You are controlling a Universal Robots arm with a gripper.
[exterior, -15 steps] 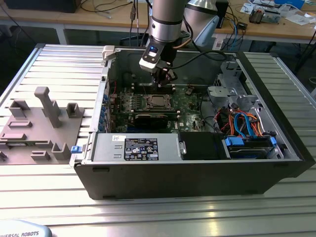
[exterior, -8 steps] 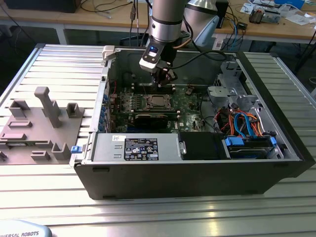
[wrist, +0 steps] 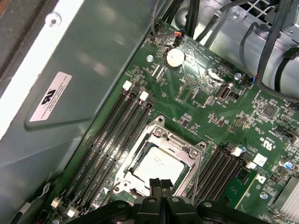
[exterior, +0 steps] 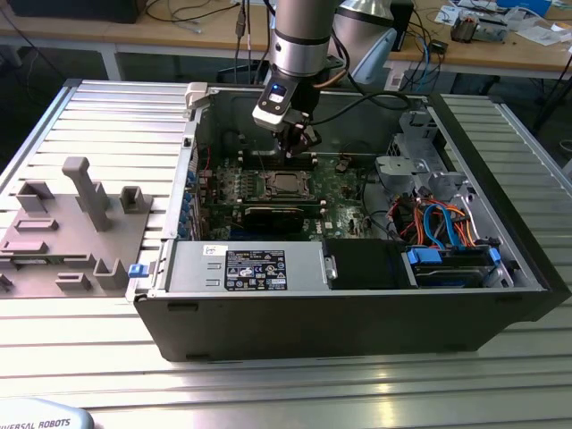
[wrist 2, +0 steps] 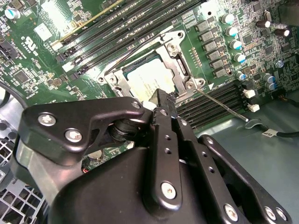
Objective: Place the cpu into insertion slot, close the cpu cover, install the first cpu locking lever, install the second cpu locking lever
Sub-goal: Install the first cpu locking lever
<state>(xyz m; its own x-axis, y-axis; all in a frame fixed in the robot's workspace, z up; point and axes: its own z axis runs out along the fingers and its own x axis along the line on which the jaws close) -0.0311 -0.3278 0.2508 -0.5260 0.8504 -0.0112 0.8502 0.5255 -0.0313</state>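
The cpu (wrist 2: 145, 79) (wrist: 158, 164) lies flat in the insertion slot (exterior: 286, 184) on the green board. The silvery cpu cover (wrist 2: 180, 70) (wrist: 164, 140) lies down around it, and the chip's metal top shows through the cover's window. One thin locking lever (wrist 2: 223, 105) sticks out sideways from a socket corner, across the memory slots. A second wire lever (wrist 2: 133, 49) runs along the opposite edge. My gripper (exterior: 302, 147) (wrist 2: 162, 100) (wrist: 161, 183) hovers just over the socket's edge with its black fingers pressed together, holding nothing.
Black memory slots (wrist: 119, 128) flank the socket on both sides. The case's metal wall (wrist: 88, 65) is close by. Cable bundles (exterior: 438, 219) and a drive cage (exterior: 407, 161) fill the exterior view's right. A grey fixture plate (exterior: 71, 232) lies outside the case.
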